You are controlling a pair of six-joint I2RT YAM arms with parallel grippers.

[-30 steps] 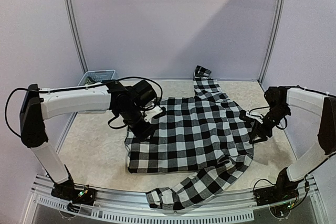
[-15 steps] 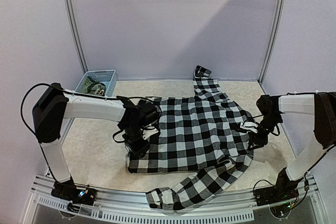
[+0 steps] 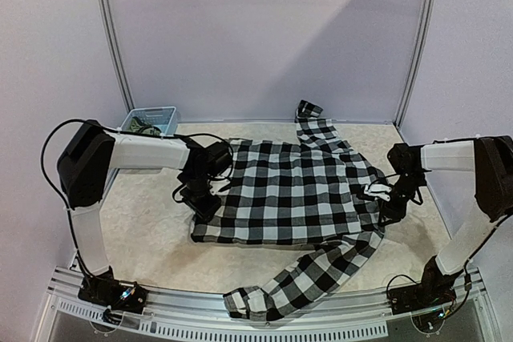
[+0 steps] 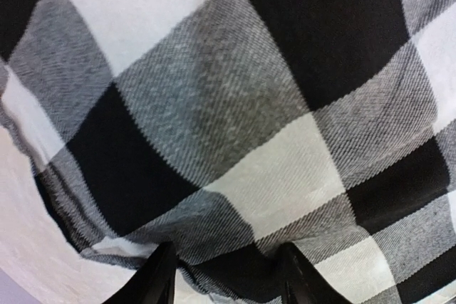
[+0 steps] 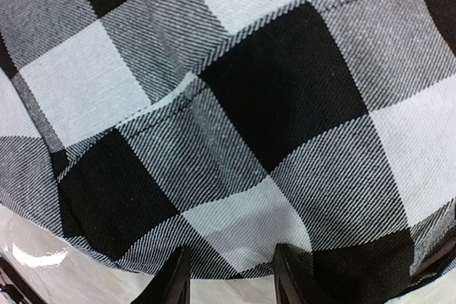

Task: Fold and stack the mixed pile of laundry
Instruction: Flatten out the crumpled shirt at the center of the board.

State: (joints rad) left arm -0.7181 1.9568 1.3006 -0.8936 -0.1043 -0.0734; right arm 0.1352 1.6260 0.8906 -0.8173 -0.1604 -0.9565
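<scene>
The black-and-white checked shirt [image 3: 296, 190] lies spread flat across the table, one sleeve [image 3: 309, 114] pointing to the back and the other [image 3: 272, 298] trailing over the front rail. My left gripper [image 3: 202, 204] is at the shirt's left edge. In the left wrist view [image 4: 229, 275] a fold of the shirt [image 4: 235, 105] is bunched between its fingers. My right gripper [image 3: 385, 202] is at the shirt's right edge. In the right wrist view [image 5: 231, 279] the hem of the shirt [image 5: 271, 90] sits between its fingers. The olive-green shirt is not clearly in view.
A light blue lattice basket [image 3: 152, 110] stands at the back left corner with something dark inside. Lilac walls close the back and sides. A metal rail [image 3: 160, 318] runs along the front edge by the arm bases.
My left gripper has moved left and the shirt's left side has been drawn out flatter. My right gripper has moved down at the right edge. The shirt now lies tauter.
</scene>
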